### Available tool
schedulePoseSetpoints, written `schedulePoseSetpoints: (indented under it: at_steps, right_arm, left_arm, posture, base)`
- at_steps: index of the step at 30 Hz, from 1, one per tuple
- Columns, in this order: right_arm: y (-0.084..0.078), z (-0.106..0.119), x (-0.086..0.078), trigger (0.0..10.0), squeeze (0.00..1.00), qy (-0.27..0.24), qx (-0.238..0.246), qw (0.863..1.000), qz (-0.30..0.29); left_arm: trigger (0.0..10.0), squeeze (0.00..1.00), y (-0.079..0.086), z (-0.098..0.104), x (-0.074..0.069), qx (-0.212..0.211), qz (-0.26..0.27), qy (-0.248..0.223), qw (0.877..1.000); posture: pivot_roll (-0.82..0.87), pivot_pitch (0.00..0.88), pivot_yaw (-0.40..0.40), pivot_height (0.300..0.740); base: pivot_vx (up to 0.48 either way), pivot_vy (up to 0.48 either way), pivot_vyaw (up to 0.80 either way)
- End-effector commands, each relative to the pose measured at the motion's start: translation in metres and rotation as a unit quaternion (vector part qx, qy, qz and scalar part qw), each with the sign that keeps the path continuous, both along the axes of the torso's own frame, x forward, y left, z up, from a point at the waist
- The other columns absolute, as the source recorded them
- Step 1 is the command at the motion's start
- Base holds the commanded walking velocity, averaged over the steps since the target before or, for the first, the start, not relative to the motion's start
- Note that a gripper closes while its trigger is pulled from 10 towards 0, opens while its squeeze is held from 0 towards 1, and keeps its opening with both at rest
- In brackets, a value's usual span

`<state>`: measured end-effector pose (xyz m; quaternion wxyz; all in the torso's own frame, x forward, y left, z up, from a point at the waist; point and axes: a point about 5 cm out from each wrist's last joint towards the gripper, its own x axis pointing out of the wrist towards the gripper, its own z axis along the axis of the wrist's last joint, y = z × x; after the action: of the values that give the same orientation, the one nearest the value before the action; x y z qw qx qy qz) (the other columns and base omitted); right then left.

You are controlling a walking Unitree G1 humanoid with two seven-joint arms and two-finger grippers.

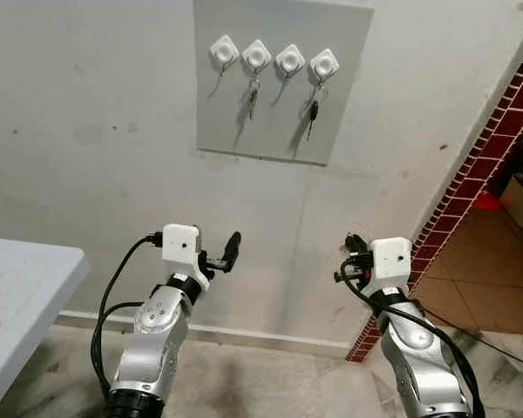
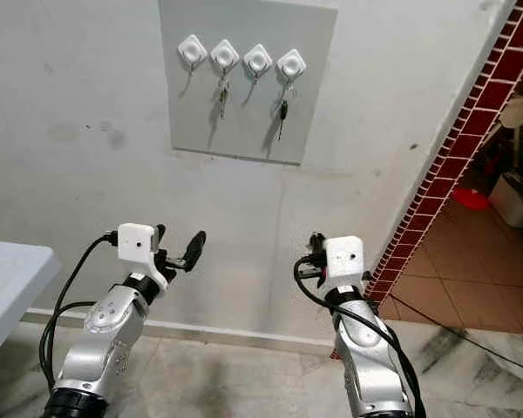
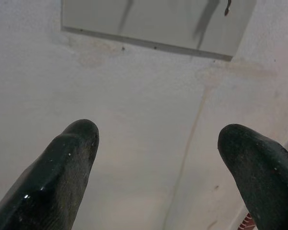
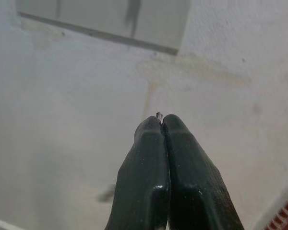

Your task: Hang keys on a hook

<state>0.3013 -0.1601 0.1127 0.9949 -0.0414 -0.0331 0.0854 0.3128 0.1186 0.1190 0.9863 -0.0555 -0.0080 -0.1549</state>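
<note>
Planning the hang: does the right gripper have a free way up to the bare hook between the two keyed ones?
Not quite: the dark-headed key hangs in or right beside the straight way from the right gripper to that hook, which sits well above.

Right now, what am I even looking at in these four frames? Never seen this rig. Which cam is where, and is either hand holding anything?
It is a humanoid robot with two silver arms, each ending in a hand of two long black fingers. The two wide pictures come from a stereo camera on its head, looking forward and down at a wall. The other two come from cameras on the wrists, looking along each hand's fingers.

On the wall hangs a grey board with four white hooks in a row. Silver keys hang from the second hook from the left, and a dark-headed key from the fourth. A white table corner sits at the left.

The left hand is open and holds nothing. The right hand is pressed shut, with a tiny metal tip poking out between its fingertips, too small to identify.
</note>
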Motion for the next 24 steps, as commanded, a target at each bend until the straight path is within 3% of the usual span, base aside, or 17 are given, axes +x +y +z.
schedulePoseSetpoints:
  at_steps: [1, 5, 10, 14, 24]
  right_arm:
    - [0.002, 0.010, 0.003, 10.0, 0.00, -0.024, -0.001, 1.000, 0.011]
    - [0.004, 0.015, 0.002, 10.0, 0.00, -0.037, 0.012, 0.999, 0.010]
    - [0.008, 0.040, 0.000, 10.0, 0.00, -0.103, 0.065, 0.992, 0.024]
    - [0.004, 0.055, 0.000, 10.0, 0.00, -0.142, 0.079, 0.987, 0.007]
    - [-0.005, 0.065, -0.003, 10.0, 0.00, -0.165, 0.090, 0.982, -0.024]
  left_arm:
    - [10.0, 0.00, -0.002, 0.006, 0.001, 0.003, -0.007, -0.006, 1.000]
    - [10.0, 0.00, -0.001, 0.010, 0.001, -0.007, -0.006, -0.004, 1.000]
    - [10.0, 0.00, 0.003, 0.017, 0.000, -0.001, -0.007, -0.011, 1.000]
    - [10.0, 0.00, 0.008, 0.025, 0.003, 0.001, 0.000, -0.021, 1.000]
    - [10.0, 0.00, 0.008, 0.037, 0.005, 0.010, -0.010, -0.037, 0.999]
  posture:
    - [0.03, 0.000, -0.049, 0.740]
    - [0.03, 0.000, -0.053, 0.740]
    - [0.03, 0.000, -0.055, 0.740]
    - [0.03, 0.000, -0.056, 0.740]
    - [0.03, 0.000, -0.047, 0.740]
  base:
    - [0.000, 0.000, 0.00]
    - [0.000, 0.000, 0.00]
    - [0.000, 0.000, 0.00]
    - [0.000, 0.000, 0.00]
    - [0.000, 0.000, 0.00]
